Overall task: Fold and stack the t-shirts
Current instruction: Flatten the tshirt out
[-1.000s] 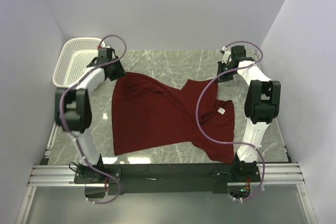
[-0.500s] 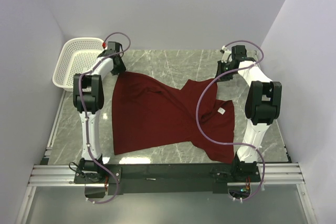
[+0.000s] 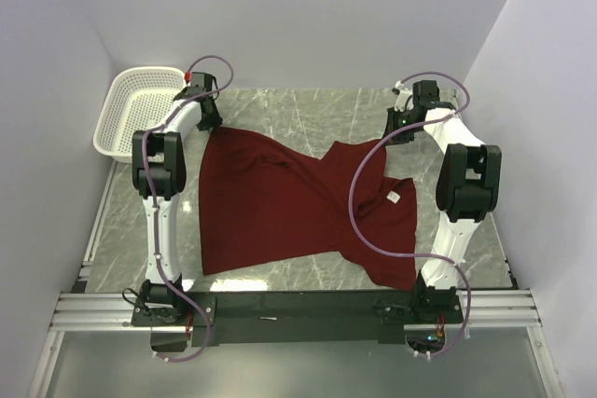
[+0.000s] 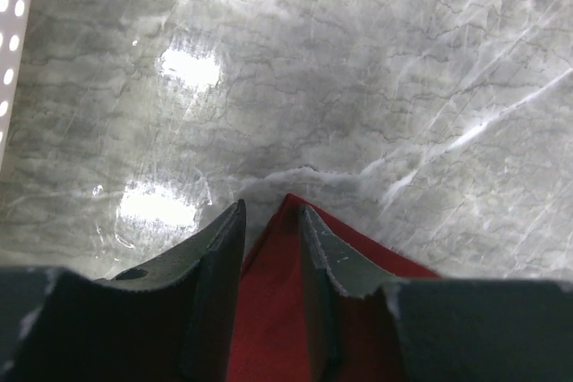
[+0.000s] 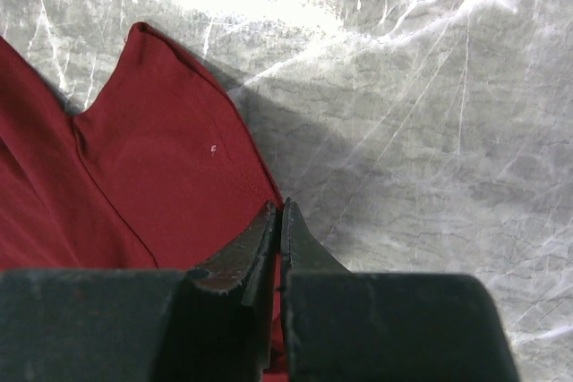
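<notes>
A dark red short-sleeved cotton t-shirt (image 3: 280,202) lies spread across the grey marbled table (image 3: 308,109), rumpled rather than flat, with one sleeve folded in on itself toward the right. A small white neck label (image 3: 395,198) shows on its right part, and a loop of purple cable (image 3: 354,195) from the right arm hangs above it.

At the shirt's far left corner the left gripper (image 4: 270,210) is down on the tabletop. Its two dark fingers (image 4: 215,257) stand a narrow way apart, and the pointed corner of the red cloth lies in the gap between them. The cloth is not yet pinched.

On the far right, the right gripper (image 5: 276,207) sits at the edge of the shirt's other far corner. Its fingers are pressed together with no gap that I can see. Red cloth runs right up to the tips and under them, but I cannot tell whether any of it is nipped between them.

A white plastic mesh basket (image 3: 126,114) sits at the far left corner of the table, just beyond the left arm and apart from the shirt.
</notes>
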